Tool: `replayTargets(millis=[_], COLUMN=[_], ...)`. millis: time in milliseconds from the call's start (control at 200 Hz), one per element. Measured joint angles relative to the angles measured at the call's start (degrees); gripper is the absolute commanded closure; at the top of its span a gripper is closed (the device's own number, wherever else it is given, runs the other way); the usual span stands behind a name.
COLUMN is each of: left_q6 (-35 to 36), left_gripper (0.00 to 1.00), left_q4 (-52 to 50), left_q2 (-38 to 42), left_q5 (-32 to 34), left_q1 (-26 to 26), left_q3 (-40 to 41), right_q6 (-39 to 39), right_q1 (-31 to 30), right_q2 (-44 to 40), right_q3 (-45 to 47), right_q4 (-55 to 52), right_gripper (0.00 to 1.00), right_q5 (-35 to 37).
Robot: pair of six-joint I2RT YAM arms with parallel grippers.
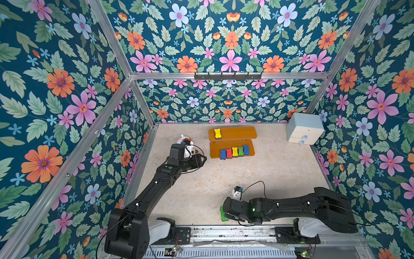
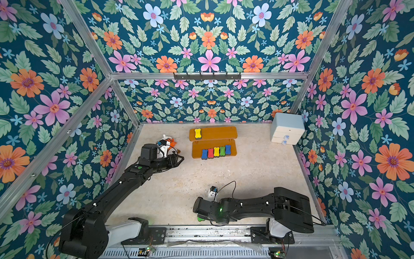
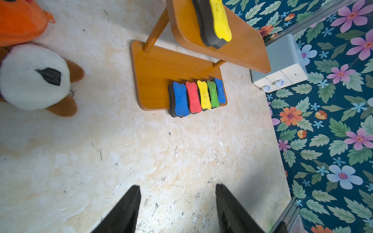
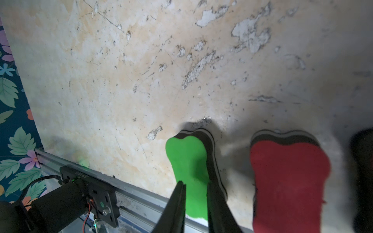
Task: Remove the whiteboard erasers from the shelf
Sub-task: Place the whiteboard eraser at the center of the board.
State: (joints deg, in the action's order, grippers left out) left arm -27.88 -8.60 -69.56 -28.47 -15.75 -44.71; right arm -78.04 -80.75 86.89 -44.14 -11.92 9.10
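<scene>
Mottled beige tabletop (image 1: 268, 179) in a top view: the two-tier orange-brown wooden shelf (image 1: 239, 133) at the far side holds six bone-shaped foam whiteboard erasers (image 1: 234, 151).

Left wrist: the left gripper (image 3: 177, 186) is spread and empty, short of the lower row. It probably reaches for the yellow eraser on the upper board next.

Right wrist: the right gripper (image 4: 194, 183) straddles a green foam eraser (image 4: 187, 161) lying at the near edge beside a red foam eraser (image 4: 288, 177). I cannot tell whether the fingers pinch it. This looks like the set-down step.

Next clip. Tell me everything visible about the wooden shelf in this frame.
The shelf is a small two-tier rack of glossy orange-brown wood: two rounded rectangular boards, the upper raised on slanted round posts. It stands upright on the table near the back wall. One yellow eraser lies at one end of the upper board; five erasers, blue, red, yellow, green, blue, sit side by side along the lower board's front edge. Nothing else is seen touching it.
</scene>
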Motion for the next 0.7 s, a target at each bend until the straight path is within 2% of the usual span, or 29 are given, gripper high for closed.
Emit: replayTargets(millis=[140, 260, 460, 590, 700], left_q6=[-0.2, -0.7, -1.9, -1.9, -0.8], left_gripper=[0.36, 0.38, 0.38, 0.37, 0.38], left_q4=[0.0, -0.7, -4.0, -7.0, -10.0], left_q2=[-1.0, -2.7, -9.9, -15.6, -21.1], left_q5=[0.3, 3.1, 11.6, 18.1, 24.3], left_q1=[-0.4, -3.1, -9.7, -12.3, -13.4], left_q3=[-0.8, -4.2, -15.8, -24.8, -33.6], right_q6=[0.5, 3.3, 13.8, 22.1, 27.8], right_q1=[0.0, 2.4, 11.7, 19.0, 24.7], right_q2=[-2.4, -7.3, -19.7, -25.6, -27.3], right_q3=[-1.2, -1.4, 3.2, 4.9, 6.3], right_q4=[-2.7, -5.2, -8.7, -8.9, -7.7], right_gripper=[0.71, 0.65, 0.52, 0.50, 0.49], right_q5=[1.5, 3.9, 6.9, 7.3, 6.3])
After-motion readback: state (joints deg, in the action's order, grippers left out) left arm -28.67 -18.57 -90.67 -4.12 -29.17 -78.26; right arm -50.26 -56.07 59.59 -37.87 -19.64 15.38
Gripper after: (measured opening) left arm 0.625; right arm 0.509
